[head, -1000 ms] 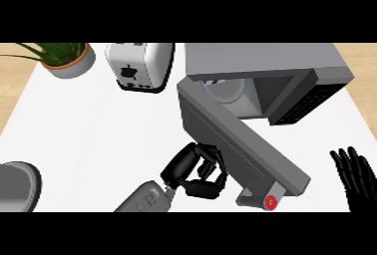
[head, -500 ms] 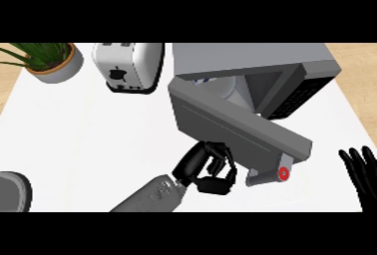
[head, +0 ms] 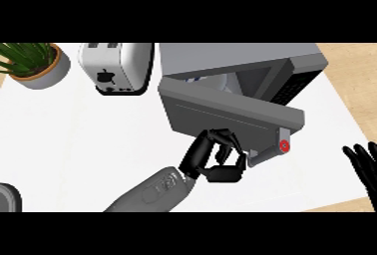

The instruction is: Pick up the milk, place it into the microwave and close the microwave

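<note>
The grey microwave (head: 243,55) stands at the back right of the white counter. Its door (head: 221,112) hangs partly open, swung out toward me, with a red spot on the handle end (head: 283,145). In the narrow gap behind the door a pale, bluish shape (head: 197,78) shows inside the oven; I cannot tell whether it is the milk. My left hand (head: 213,159) is against the door's outer face near its lower edge, fingers curled, holding nothing. My right hand (head: 362,162) rests open at the right edge, fingers up.
A white toaster (head: 117,67) stands left of the microwave, and a potted plant (head: 33,62) is in the far left corner. A grey round object (head: 7,199) peeks in at the lower left. The counter ends just right of the microwave.
The door has swung further toward the microwave's body, narrowing the gap. My left hand has moved forward with it against the door. The right hand has moved to the right, out over the counter's edge.
</note>
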`<state>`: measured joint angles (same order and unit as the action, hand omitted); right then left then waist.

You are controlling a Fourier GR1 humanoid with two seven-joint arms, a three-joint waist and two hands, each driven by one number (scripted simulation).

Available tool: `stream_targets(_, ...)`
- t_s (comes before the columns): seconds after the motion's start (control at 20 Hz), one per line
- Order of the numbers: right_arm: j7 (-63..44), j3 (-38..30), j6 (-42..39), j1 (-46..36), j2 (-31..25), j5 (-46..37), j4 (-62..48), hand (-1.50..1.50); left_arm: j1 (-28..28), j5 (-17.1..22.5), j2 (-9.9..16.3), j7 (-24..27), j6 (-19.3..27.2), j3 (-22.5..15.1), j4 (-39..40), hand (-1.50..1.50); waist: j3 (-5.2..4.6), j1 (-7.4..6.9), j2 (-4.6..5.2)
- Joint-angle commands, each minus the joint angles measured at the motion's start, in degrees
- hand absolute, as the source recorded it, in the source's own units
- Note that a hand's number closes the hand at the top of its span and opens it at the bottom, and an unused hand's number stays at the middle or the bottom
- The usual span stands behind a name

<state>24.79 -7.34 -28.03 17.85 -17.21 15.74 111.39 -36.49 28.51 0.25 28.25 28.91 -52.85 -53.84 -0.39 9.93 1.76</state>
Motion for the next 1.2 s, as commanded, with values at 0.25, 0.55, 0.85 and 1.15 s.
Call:
stream_targets(0.25,-2.81,-3.01,-0.36,-3.12,-3.51,2.92,2.73,-1.50,-7.83,9.49,-0.26,-0.50,10.39,2.22,1.94,-1.50,0.07,3.11,0.64)
stream_targets(0.55,-2.35,-9.93,2.95,-8.60,-8.67,-2.28,4.72,-1.50,-10.98,13.89,-0.25,-2.00,13.08,3.04,5.23,-1.50,0.00,5.13,1.28)
stream_targets(0.85,-1.84,-12.55,4.81,-12.50,-12.55,-7.95,5.75,1.50,-12.05,18.78,-0.26,1.10,16.14,6.06,4.51,-1.50,-0.10,4.67,2.07)
stream_targets(1.15,-1.97,-13.50,5.45,-14.89,-13.94,-8.97,3.82,1.50,-13.30,22.43,-0.26,2.06,16.84,5.95,5.49,-1.50,0.12,4.86,2.80)
